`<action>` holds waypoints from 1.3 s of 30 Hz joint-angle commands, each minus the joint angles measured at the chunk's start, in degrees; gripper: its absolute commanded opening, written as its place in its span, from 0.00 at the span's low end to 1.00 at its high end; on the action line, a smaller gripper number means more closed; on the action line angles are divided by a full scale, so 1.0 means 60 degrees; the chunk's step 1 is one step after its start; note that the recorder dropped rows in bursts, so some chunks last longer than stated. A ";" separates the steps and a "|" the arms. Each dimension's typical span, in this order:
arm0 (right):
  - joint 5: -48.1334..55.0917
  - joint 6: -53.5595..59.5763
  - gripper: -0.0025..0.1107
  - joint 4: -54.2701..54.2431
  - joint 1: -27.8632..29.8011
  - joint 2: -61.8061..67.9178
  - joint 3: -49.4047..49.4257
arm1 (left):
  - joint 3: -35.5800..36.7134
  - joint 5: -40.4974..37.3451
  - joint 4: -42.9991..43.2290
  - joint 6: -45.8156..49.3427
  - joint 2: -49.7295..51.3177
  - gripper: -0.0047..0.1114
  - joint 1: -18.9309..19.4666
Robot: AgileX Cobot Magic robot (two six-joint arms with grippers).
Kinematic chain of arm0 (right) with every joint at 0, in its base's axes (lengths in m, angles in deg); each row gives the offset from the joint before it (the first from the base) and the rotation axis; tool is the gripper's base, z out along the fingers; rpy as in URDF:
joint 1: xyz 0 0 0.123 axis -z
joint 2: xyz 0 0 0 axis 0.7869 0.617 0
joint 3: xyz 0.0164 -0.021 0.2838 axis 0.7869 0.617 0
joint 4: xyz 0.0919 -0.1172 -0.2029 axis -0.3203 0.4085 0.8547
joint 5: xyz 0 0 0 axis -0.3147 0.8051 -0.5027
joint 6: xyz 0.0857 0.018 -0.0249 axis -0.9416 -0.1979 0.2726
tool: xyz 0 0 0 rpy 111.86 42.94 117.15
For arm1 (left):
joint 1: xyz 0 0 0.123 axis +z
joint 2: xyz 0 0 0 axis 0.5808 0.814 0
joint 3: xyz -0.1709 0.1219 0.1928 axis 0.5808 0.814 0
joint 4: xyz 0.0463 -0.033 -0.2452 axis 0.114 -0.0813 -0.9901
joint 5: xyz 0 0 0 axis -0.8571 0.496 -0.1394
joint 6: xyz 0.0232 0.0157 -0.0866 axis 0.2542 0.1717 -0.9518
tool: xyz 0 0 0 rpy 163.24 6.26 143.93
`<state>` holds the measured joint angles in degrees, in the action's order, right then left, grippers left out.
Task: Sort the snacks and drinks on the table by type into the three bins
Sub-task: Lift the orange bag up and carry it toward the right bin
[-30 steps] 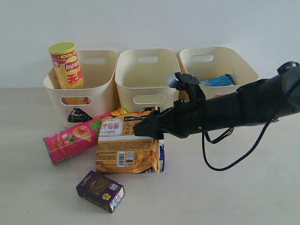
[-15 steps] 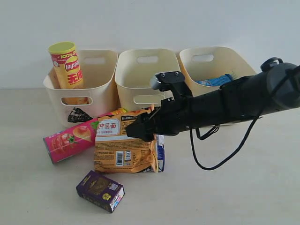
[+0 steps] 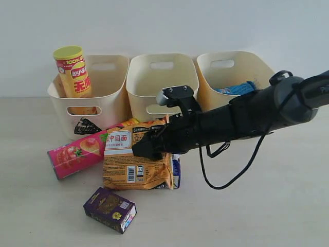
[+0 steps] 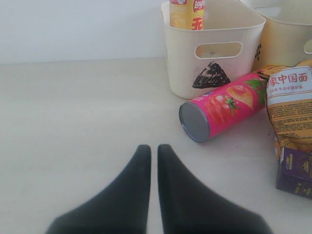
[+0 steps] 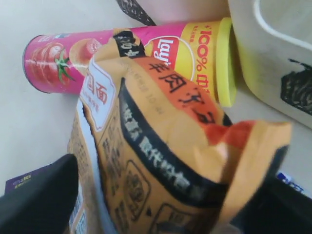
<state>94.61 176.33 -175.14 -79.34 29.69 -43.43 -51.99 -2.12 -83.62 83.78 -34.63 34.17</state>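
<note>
The orange noodle packet (image 3: 136,170) lies on the table (image 3: 247,206), partly over a blue and white carton (image 3: 176,172). My right gripper (image 3: 149,146) is open and straddles the packet's upper end (image 5: 161,146), one finger (image 5: 41,200) on each side. The pink chip tube (image 3: 77,154) lies on its side to the left of the packet. The yellow tube (image 3: 73,72) stands in the left bin (image 3: 115,98), which bears a triangle. A blue packet (image 3: 239,88) lies in the right bin (image 3: 241,64). The dark purple carton (image 3: 110,209) sits in front. My left gripper (image 4: 151,148) is shut, empty, over bare table.
The middle bin (image 3: 162,77) stands just behind my right arm. In the left wrist view the pink tube (image 4: 224,105) and triangle bin (image 4: 209,63) lie ahead to one side. A black cable (image 3: 226,175) hangs under the right arm.
My right arm has moved left and lower, bringing its open jaws over the top of the orange packet. The left gripper has not changed.
</note>
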 commanded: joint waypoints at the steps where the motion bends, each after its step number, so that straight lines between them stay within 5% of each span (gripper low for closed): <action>1: 0.0083 0.0096 0.66 -0.0063 -0.0203 0.0143 -0.0333 | -0.0028 0.0130 -0.0015 -0.0074 -0.0027 0.08 0.0023; 11: 0.0206 -0.0031 0.02 -0.0063 -0.0184 0.0167 -0.0333 | -0.0028 0.0130 -0.0015 -0.0074 -0.0027 0.08 0.0023; 21: 0.0534 -0.0312 0.02 0.0043 -0.0184 -0.0198 -0.0333 | -0.0028 0.0130 -0.0015 -0.0074 -0.0027 0.08 0.0023; 39: 0.0544 -0.3814 0.02 0.3564 -0.0184 -0.3337 -0.0333 | -0.0028 0.0130 -0.0015 -0.0074 -0.0027 0.08 0.0023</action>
<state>97.35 156.45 -156.49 -80.50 12.74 -45.20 -51.99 -2.12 -83.62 83.78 -34.63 34.17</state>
